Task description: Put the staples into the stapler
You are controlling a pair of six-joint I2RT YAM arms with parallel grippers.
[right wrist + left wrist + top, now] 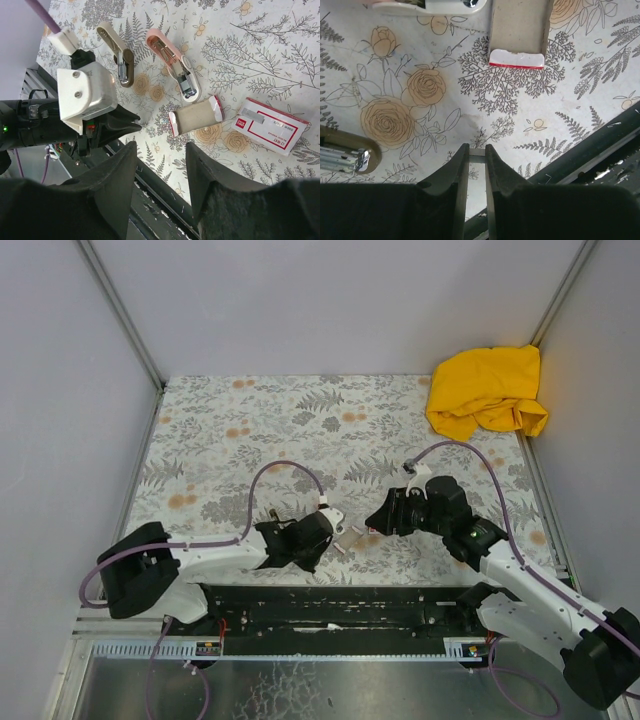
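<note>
While left gripper stands nearly shut, apparently pinching the staples | right gripper jaws apart, empty | stapler on table, near, ahead-left of left gripper, long axis crosswise | left arm nearer.

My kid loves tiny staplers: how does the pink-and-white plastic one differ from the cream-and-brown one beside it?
The pink-and-white plastic stapler is pale throughout; the cream-and-brown stapler has a dark olive-brown half. The pink one lies nearer the open cardboard tray, the brown one nearer the left gripper. Both show silver metal on top.
</note>
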